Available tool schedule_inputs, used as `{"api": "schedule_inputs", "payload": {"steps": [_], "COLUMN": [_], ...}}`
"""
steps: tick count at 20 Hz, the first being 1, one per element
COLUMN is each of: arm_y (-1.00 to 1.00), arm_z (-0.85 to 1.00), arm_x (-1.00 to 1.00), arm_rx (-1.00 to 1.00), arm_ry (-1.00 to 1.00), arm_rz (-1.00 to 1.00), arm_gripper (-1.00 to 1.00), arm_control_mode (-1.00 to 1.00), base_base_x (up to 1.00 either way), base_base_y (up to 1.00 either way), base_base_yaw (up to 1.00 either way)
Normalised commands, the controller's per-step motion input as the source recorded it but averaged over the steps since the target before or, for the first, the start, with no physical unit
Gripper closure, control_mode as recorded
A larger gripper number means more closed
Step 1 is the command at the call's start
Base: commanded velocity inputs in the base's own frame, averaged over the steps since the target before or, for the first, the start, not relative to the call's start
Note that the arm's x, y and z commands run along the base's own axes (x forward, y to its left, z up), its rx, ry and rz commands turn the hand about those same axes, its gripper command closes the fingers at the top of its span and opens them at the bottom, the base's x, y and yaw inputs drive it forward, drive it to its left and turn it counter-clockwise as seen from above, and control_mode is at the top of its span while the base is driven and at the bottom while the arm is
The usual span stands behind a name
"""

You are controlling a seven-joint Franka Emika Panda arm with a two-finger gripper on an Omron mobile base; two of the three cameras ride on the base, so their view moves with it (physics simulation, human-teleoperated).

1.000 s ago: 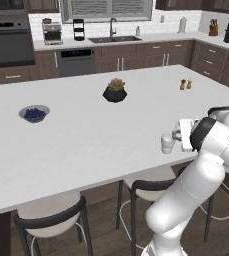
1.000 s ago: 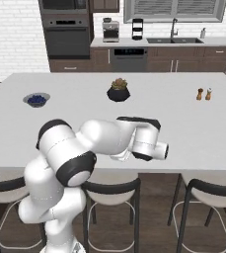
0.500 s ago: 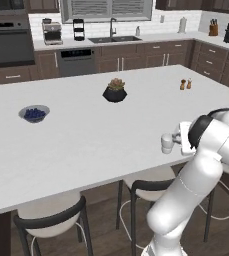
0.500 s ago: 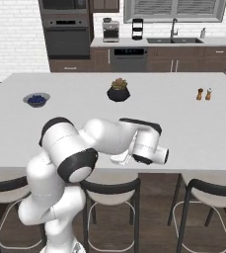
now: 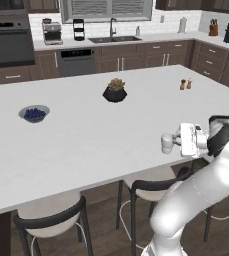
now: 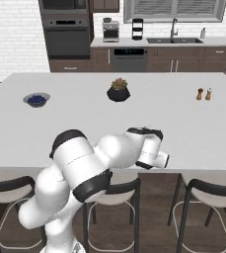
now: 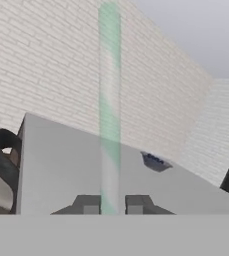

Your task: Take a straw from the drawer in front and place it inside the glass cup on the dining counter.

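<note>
The arm is folded low, elbow bent sharply, with its forearm reaching sideways so the hand lies roughly level. The gripper (image 7: 112, 204) is closed tight on the straw (image 7: 109, 110), which runs straight out from between the fingertips (image 7: 88, 204). From the left base camera the gripper (image 5: 172, 143) seems to point leftward, though its fingers blur there.

Pale green straw (image 7: 109, 110) pinched between tool (image 7: 112, 204) tips; glass cup (image 5: 166, 143) upright near dining counter (image 5: 86, 135) edge
</note>
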Motion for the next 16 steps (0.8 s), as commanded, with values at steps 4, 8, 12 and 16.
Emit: {"api": "schedule_inputs", "payload": {"steps": [4,8,12,16], "arm_y": [0.00,0.00,0.00,0.00], "arm_z": [0.18,0.34,0.30,0.19], "arm_x": [0.00,0.00,0.00,0.00], "arm_rx": [0.00,0.00,0.00,0.00], "arm_ry": [0.00,0.02,0.00,0.00], "arm_rz": [0.00,0.00,0.00,0.00], "arm_gripper": [1.00,1.00,1.00,1.00], "arm_control_mode": [-1.00,-1.00,-1.00,-1.00], "base_base_x": [0.00,0.00,0.00,0.00], "base_base_y": [0.00,0.00,0.00,0.00], "base_base_yaw": [0.00,0.00,0.00,0.00]}}
